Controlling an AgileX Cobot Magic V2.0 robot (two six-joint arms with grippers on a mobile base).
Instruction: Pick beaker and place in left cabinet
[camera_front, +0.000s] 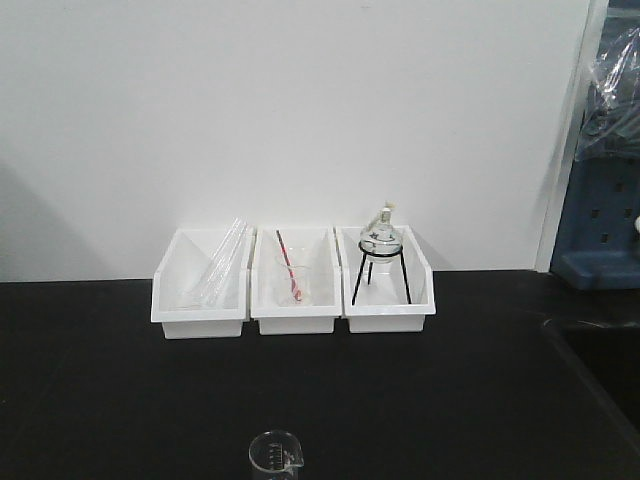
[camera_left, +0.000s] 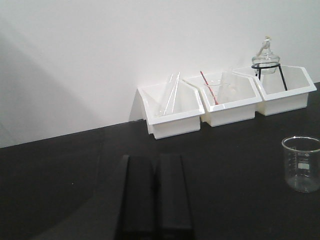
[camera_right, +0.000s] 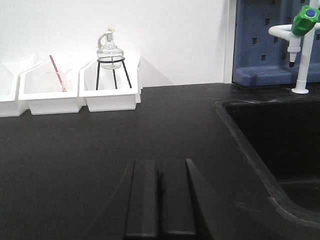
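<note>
Beaker (camera_left: 301, 164) stands upright on the black tabletop (camera_left: 240, 150); we see our left gripper (camera_left: 156, 159) and right gripper (camera_right: 159, 162) clenched, holding nothing.

Lower centre, left wrist view: left gripper (camera_left: 156, 160) is two matte black, flat-topped rectangular fingers with only a thin seam between them. Lower centre, right wrist view: right gripper (camera_right: 159, 163) is the same matte black pair, outer edges flaring toward the frame bottom.

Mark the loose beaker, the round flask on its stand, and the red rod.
beaker (camera_left: 301, 165): left wrist view, middle of its glass wall.
round flask (camera_front: 381, 238): front view, on its bulb.
red rod (camera_right: 56, 73): right wrist view, midway along its shaft.
</note>
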